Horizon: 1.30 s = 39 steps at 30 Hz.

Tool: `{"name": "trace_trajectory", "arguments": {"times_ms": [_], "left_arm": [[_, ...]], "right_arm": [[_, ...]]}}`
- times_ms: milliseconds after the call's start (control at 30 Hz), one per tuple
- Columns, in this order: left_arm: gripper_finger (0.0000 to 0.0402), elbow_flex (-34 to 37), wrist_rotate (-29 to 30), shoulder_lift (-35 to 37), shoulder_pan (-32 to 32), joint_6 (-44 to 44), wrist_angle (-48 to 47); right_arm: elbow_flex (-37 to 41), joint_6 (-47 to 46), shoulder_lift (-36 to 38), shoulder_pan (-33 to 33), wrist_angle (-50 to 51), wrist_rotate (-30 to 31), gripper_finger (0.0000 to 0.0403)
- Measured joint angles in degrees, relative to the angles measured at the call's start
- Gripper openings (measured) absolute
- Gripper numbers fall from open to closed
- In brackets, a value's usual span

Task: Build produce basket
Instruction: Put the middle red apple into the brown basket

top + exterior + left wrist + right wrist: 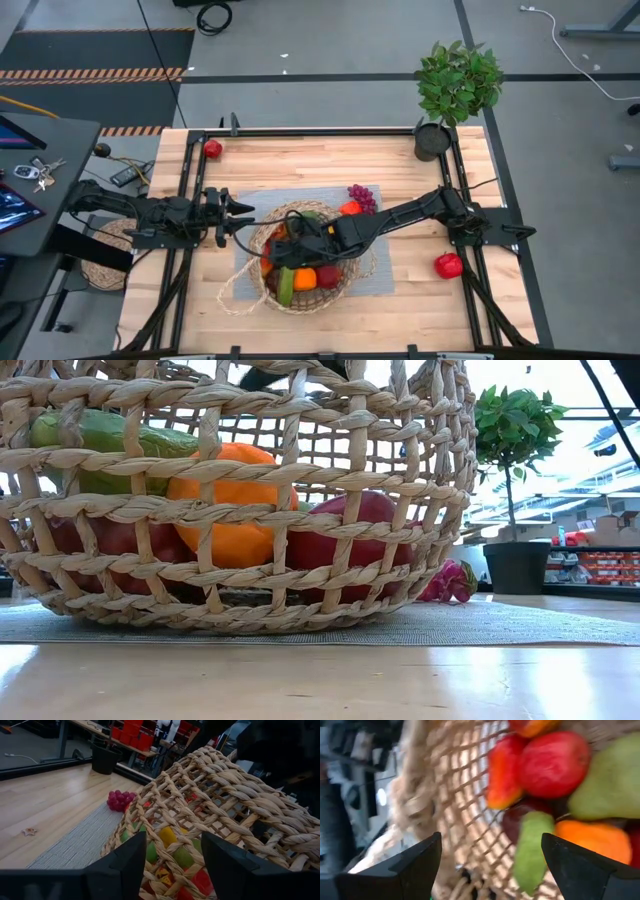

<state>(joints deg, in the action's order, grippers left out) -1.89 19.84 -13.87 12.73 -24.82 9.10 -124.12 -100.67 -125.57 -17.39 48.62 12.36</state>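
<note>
The wicker basket (pixel 352 272) stands on a grey mat (pixel 383 278), holding produce: an orange (pixel 235 510), a green pear (pixel 615 780), a red apple (pixel 552 762) and others. My right gripper (pixel 290 236) reaches in from the table's right. It hangs open over the inside of the basket (pixel 465 795), slanting down, and nothing is between its fingers (pixel 490 865). My left gripper (pixel 243 210) waits half open and level beside the basket's left rim (pixel 300 837). Whether it touches the wicker, I cannot tell. Purple grapes (pixel 362 196) and an orange-red fruit (pixel 348 208) lie on the mat behind the basket.
A red apple (pixel 213 148) lies at the table's far left. Another red fruit (pixel 449 265) lies on the right. A potted plant (pixel 455 85) stands at the far right corner. A loose wicker loop (pixel 232 290) trails off the basket's near left.
</note>
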Motion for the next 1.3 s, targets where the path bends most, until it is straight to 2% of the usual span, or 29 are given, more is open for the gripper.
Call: {"name": "trace_trajectory", "arguments": {"times_ms": [267, 467, 733, 1300], "left_arm": [[0.0194, 0.0, 0.0, 0.02, 0.0, 0.0, 0.0], [0.0196, 0.0, 0.0, 0.02, -0.01, 0.02, 0.02], [0.0196, 0.0, 0.0, 0.02, 0.0, 0.0, 0.02], [0.0197, 0.0, 0.0, 0.02, -0.02, 0.02, 0.02]], "right_arm": [[-5.91, 3.89, 0.45, 0.68, 0.55, 0.27, 0.0345], [-8.23, 6.71, 0.48, 0.59, 3.48, 7.88, 0.0345], [-8.23, 7.02, 0.48, -0.04, 4.99, 14.94, 0.0345], [-8.21, 6.78, 0.44, -0.1, 5.03, 15.91, 0.0345]]}}
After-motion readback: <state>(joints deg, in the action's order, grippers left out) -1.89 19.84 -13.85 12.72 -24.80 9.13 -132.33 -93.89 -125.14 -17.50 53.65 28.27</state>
